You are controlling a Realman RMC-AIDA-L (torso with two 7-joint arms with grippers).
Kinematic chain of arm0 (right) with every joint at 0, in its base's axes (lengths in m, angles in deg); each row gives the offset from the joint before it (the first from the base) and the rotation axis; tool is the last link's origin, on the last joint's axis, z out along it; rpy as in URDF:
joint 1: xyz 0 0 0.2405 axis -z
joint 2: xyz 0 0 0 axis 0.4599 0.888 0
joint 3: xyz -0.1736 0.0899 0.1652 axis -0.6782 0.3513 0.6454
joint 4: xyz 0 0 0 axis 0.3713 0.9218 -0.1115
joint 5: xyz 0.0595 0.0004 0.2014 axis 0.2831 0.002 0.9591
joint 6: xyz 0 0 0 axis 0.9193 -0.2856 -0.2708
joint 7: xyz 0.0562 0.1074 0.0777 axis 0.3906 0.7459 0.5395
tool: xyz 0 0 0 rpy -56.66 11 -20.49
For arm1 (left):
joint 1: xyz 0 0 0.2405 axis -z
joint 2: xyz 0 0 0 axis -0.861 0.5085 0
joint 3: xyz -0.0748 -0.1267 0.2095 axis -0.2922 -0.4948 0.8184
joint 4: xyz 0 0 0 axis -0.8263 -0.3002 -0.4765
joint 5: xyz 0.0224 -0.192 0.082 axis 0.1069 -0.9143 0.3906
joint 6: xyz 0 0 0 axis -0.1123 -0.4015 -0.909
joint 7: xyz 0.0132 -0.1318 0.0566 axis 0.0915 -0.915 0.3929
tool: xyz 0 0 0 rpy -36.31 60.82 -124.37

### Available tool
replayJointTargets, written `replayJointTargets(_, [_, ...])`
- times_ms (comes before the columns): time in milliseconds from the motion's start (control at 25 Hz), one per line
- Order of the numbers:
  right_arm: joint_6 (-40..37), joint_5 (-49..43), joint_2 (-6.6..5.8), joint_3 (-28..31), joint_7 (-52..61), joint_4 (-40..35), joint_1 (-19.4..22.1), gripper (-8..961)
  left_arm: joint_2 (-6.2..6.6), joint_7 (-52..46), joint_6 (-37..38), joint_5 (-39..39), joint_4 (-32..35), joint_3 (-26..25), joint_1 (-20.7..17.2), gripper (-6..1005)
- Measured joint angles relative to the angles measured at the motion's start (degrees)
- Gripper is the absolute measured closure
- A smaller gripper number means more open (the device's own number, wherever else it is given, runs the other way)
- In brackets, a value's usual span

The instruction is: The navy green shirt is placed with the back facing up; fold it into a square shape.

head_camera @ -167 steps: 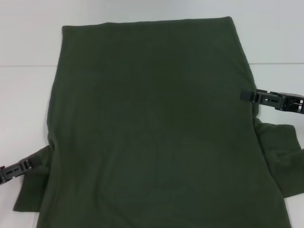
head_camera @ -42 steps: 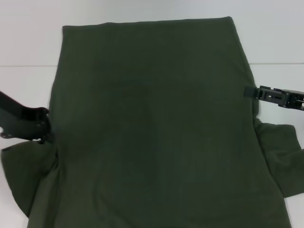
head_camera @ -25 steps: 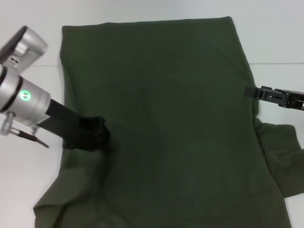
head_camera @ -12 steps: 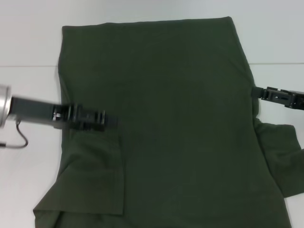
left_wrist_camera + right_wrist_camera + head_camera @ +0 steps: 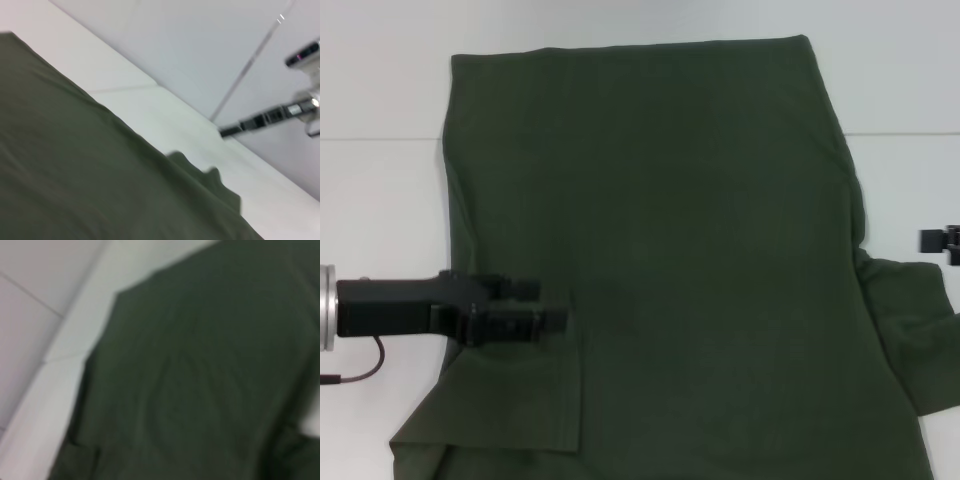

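The navy green shirt lies flat with its plain back up and covers most of the table. Its left sleeve is folded in onto the body at the near left. Its right sleeve still spreads out to the right. My left gripper lies low over the top edge of the folded sleeve, with its fingers apart and nothing in them. Only the tip of my right gripper shows, at the right edge, off the shirt and above the right sleeve. The left wrist view shows the shirt and the right arm farther off.
The white table shows bare on the left and in a strip on the right. A seam crosses the white surface at the back. The shirt's near part runs out of view at the bottom.
My left gripper has slid toward the near side while the folded sleeve stays in place. My right gripper has drawn back to the right, off the shirt's edge.
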State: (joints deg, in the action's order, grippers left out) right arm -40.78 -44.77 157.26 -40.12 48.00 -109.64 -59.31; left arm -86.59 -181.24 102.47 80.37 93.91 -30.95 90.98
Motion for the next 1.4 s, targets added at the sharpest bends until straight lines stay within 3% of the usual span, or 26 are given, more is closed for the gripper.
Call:
replayJointTargets(120, [-1.67,-5.77,-1.25,-0.09,7.41,-4.15,0.03,55,-0.08,0.30,-1.69,-1.59,-0.09,-0.24,-0.51,199])
replayJointTargets(320, [-2.34,-16.07,-1.19,-0.27,11.62,-6.80,-0.95,55,-0.16,0.30,-2.62,-3.25,-0.87,-0.52,-0.75,201])
replayJointTargets(520, [-0.32,-19.39,-0.04,-0.30,8.87,-6.52,-1.80,56,-0.44,-0.16,-2.32,-4.33,-1.50,-0.55,-0.89,201])
replayJointTargets(800, [3.21,-19.58,2.64,-0.39,2.73,-6.09,-1.32,55,-0.59,-0.72,-1.90,-6.66,-1.51,-0.56,-1.36,201])
replayJointTargets(1400, [9.08,-19.71,4.17,-3.24,2.22,-3.35,-1.95,55,-0.59,-0.83,-2.11,-7.45,-1.44,-0.81,-1.65,201])
